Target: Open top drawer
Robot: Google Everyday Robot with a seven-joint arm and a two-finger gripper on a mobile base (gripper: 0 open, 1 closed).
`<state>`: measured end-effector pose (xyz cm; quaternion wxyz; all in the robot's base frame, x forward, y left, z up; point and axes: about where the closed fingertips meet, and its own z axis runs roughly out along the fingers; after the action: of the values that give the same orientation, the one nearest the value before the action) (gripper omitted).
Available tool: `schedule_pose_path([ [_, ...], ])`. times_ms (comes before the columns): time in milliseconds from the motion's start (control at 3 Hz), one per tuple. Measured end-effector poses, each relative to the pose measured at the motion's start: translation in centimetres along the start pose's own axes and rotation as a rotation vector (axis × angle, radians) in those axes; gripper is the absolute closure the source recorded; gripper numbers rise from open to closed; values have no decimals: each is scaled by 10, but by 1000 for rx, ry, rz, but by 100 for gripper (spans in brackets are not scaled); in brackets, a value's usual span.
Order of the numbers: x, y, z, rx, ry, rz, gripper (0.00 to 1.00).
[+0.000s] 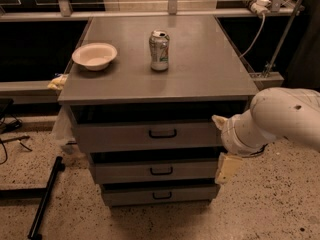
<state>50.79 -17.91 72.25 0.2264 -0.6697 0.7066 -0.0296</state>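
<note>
The grey bench (205,69) carries a pale bowl (94,55) and an upright drink can (159,50), standing apart from each other. The pincer (222,144), fingers spread wide, hangs below the bench's front right corner. The drink can stands up and to the left of it, and the bowl is farther left.
</note>
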Motion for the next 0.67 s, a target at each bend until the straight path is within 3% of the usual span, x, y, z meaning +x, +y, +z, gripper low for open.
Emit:
schedule_pose_path([
  [667, 10, -22, 42, 6, -52, -15, 0],
])
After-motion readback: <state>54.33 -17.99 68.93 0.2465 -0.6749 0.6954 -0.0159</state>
